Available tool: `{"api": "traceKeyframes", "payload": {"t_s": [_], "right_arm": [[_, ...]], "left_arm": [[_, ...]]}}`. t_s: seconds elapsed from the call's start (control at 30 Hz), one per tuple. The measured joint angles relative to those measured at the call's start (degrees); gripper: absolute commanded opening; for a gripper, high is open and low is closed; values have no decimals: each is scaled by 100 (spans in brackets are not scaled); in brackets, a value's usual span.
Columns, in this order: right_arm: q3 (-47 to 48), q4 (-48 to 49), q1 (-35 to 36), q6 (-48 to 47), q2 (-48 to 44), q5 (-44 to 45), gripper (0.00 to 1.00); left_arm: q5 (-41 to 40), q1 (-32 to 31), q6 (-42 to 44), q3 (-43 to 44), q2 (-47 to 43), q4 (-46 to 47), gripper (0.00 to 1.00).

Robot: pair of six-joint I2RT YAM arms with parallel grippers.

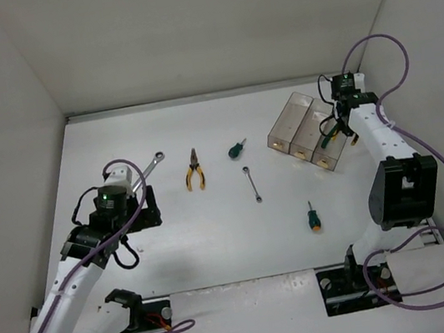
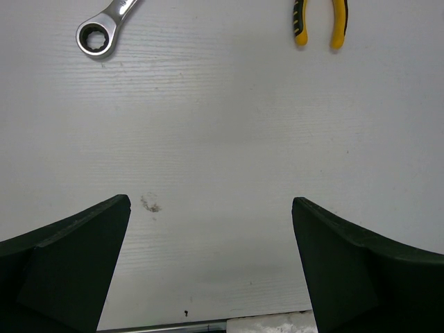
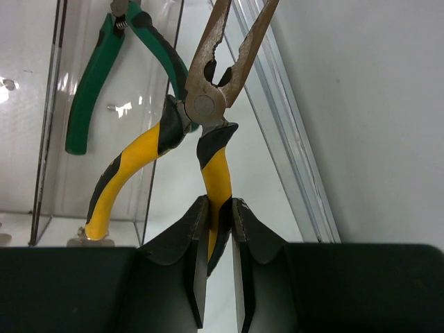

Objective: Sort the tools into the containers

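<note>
Starting far left with the left arm, stretched out over the bench. Out front, left jaws spread wide, gripping nothing, only bare bench and a faint smudge between the two dark fingers.

Ahead of them and well apart, a ring-ended silver wrench, flat on the bench at a slant. Just to its right, a loose yellow-handled pliers, nose toward the back, handles slightly splayed.

Moving along: a stubby green screwdriver toward the back, then a second slim wrench a little nearer, lying almost straight front to back. Further right and nearer still, another stubby screwdriver, alone on open bench. Five tools flat on the bench, none touching another.

Over on the right side: the row of three smoky clear bins, set at an angle near the back right corner. Inside one compartment, a green-handled pliers, lying along its length.

And at the far right, the right arm, bent over the right end of the bin row. There, right jaws clamped tight on one handle of a second yellow pliers, other handle splayed free, nose parted and pointing away from the wrist camera, over the outer right wall of the green pliers' compartment. Contact with the bin floor: impossible to tell.
</note>
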Motion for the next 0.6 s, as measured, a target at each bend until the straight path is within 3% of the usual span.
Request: {"api": "traceKeyframes", "payload": {"t_s": [0.6], "right_arm": [[914,9,428,46,1169,745,0]], "left_arm": [[0,0,0,0,-4,26,100]]}}
